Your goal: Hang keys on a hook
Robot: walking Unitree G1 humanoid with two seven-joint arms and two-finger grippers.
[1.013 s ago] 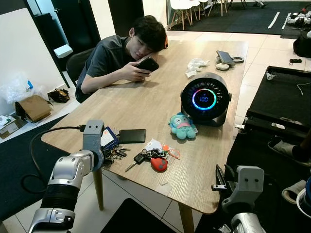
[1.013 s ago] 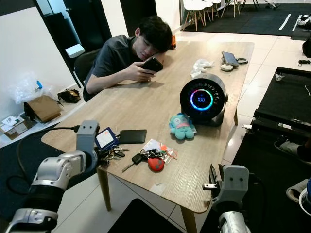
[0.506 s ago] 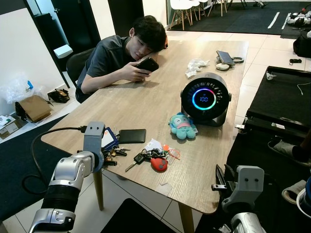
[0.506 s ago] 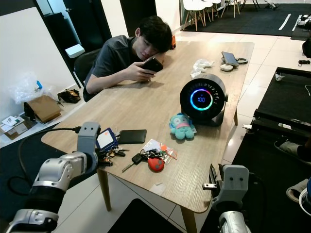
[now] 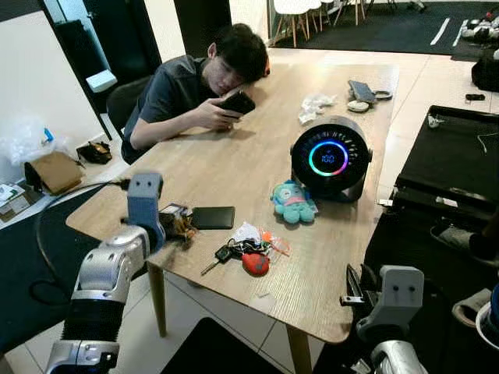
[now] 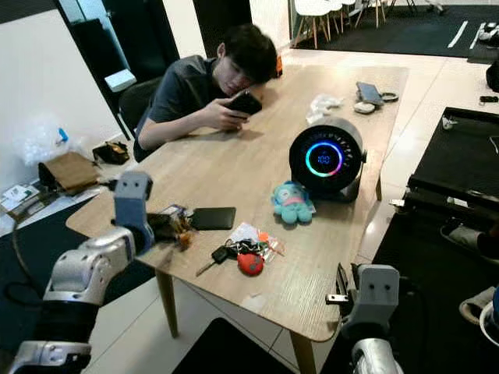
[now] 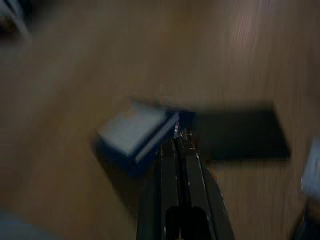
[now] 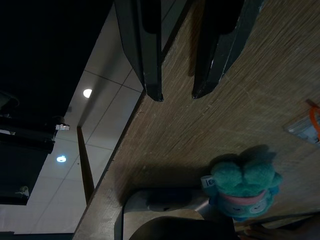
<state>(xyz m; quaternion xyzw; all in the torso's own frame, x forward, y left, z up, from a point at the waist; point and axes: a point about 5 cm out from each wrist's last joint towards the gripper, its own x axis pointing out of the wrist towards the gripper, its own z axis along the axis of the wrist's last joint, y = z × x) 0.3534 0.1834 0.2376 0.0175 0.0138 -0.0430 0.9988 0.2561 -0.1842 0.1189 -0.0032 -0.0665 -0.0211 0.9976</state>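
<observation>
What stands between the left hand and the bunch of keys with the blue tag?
Nothing visible does. The left hand is shut on the key bunch at the near left edge of the table, right beside the black wallet.

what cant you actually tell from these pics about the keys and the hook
- Hook: nowhere on the wooden table; its place cannot be told.
- Key bunch by the left gripper: smeared in both eye views, so single keys cannot be made out.
- Left wrist view: motion blur; the blue tag has no readable detail.
- Right gripper: dark wrist view; the round speaker there is cut off by the edge.
</observation>
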